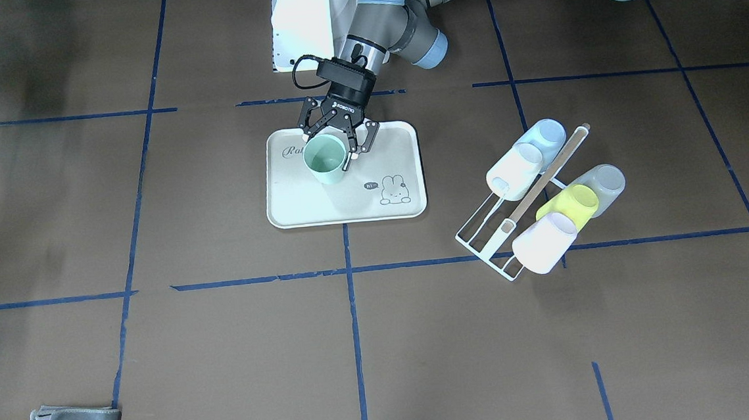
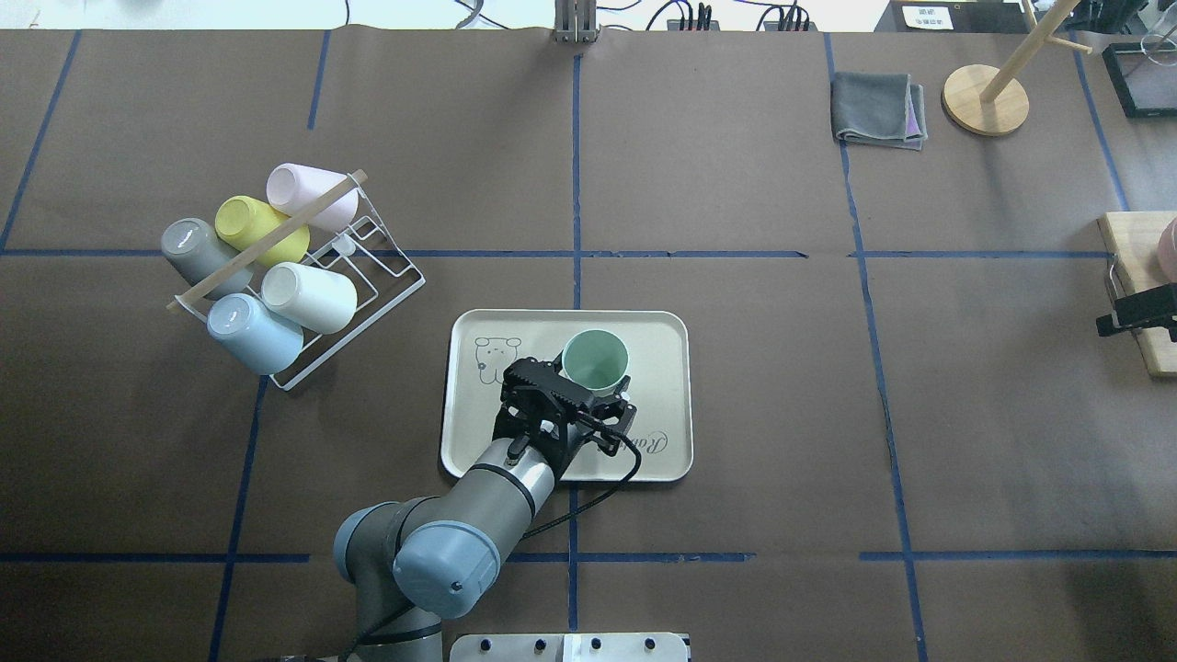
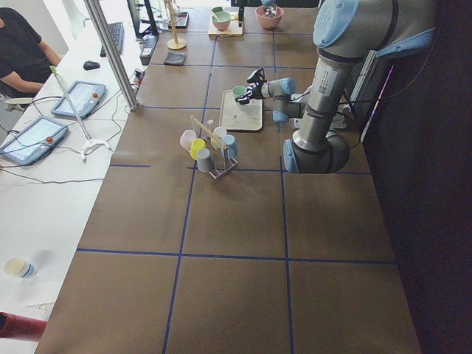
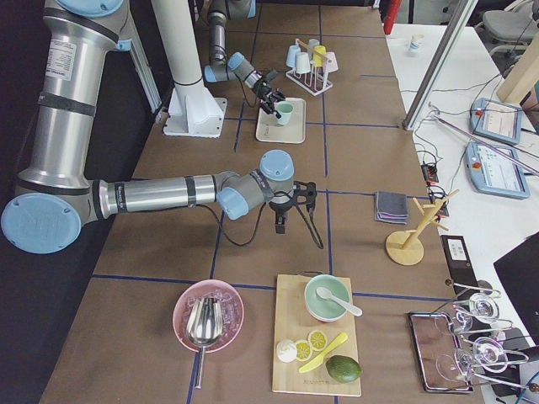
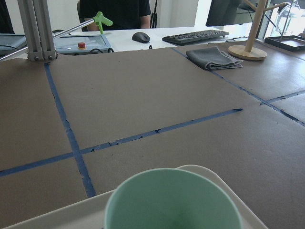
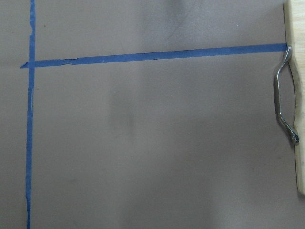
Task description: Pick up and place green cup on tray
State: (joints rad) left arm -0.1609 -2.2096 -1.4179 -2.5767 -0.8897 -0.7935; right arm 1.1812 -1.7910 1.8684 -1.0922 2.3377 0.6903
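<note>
The green cup (image 1: pixel 326 159) stands upright on the cream tray (image 1: pixel 348 205), in the half with the script, away from the bunny drawing. My left gripper (image 1: pixel 328 148) reaches in low from the robot side, one finger on each side of the cup's wall, and looks closed on it. The overhead view shows the cup (image 2: pixel 595 360) on the tray (image 2: pixel 662 386) just past the gripper (image 2: pixel 593 377). The left wrist view shows the cup's rim (image 5: pixel 171 200), close up. My right gripper (image 2: pixel 1136 313) hangs far off at the table's right edge; its fingers are not clear.
A white wire rack (image 2: pixel 386 276) left of the tray holds several cups on their sides, among them a yellow-green cup (image 2: pixel 260 230) and a light blue cup (image 2: pixel 253 333). A grey cloth (image 2: pixel 874 108) and wooden stand (image 2: pixel 986 99) sit far right. A wooden board (image 2: pixel 1136 248) lies by the right gripper.
</note>
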